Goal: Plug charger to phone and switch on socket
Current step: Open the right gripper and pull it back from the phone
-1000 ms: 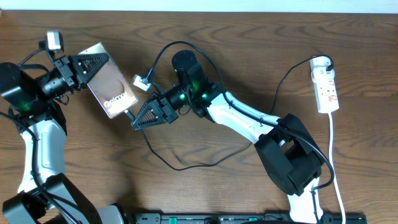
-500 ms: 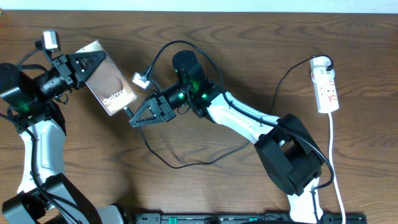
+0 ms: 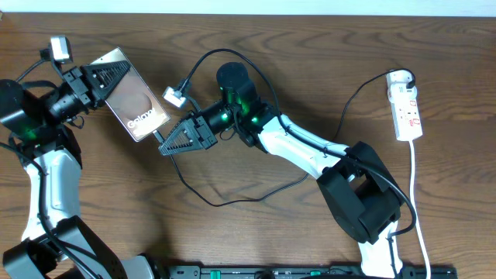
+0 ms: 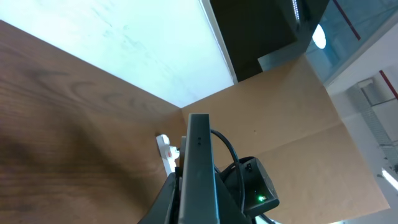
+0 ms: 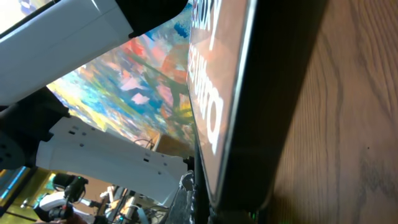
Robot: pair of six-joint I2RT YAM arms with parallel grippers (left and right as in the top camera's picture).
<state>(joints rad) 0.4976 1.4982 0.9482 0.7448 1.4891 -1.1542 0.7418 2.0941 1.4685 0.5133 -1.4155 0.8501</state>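
Overhead, upper left: grips the phone (image 3: pixel 143 108) in the clenched left hand (image 3: pixel 107 77), lifted and tilted off the counter (image 3: pixel 116 209) so its lower edge faces centre. Just beside that edge, pinches the charger (image 3: pixel 232 204) near its plug tip in the closed right hand (image 3: pixel 165 149), seemingly lined up for insertion. Leaves slack cable looping below, with bare wood around. Far right, near the counter's edge: shows the socket (image 3: pixel 407 105) well apart, unattended.
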